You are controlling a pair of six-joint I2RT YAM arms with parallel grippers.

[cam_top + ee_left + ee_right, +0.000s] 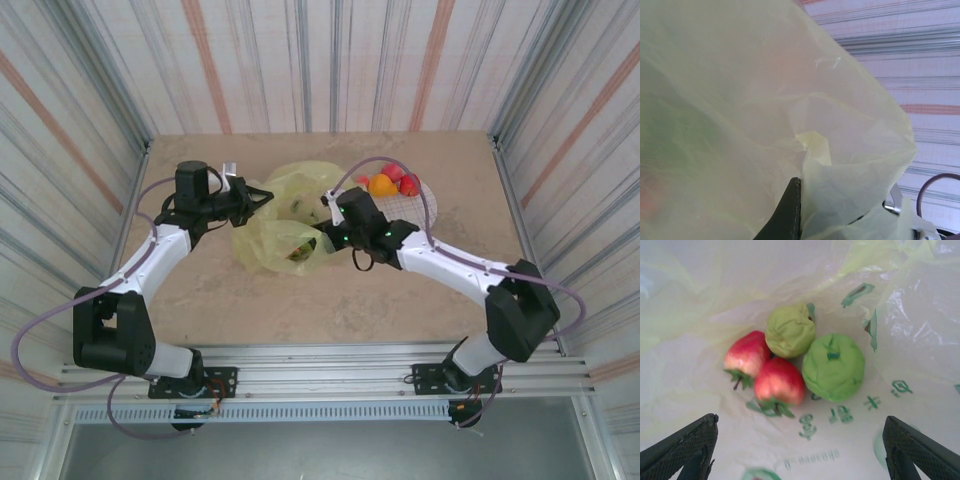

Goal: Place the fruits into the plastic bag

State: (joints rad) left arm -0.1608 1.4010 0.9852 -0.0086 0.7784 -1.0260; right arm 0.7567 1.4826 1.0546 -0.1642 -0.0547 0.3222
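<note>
Beige counter (300, 300), frame centre: yellow plastic bag (285, 215). Left pincer (262, 194) pressed together, pinching its edge. Right pincer (800, 450) spread over four fruits (832, 367) inside; four more on white plate (408, 208), upper right.

Plastic bag (920, 340): thin translucent yellow film, crinkled, glossy along the creases, with green print. Fruits (832, 366) just ahead of the right gripper (800, 420): the green ones dull and faintly wrinkled, the red ones smooth with a soft sheen. Its fingers (685, 447): black, matt, cross-hatched texture on the pad faces.
</note>
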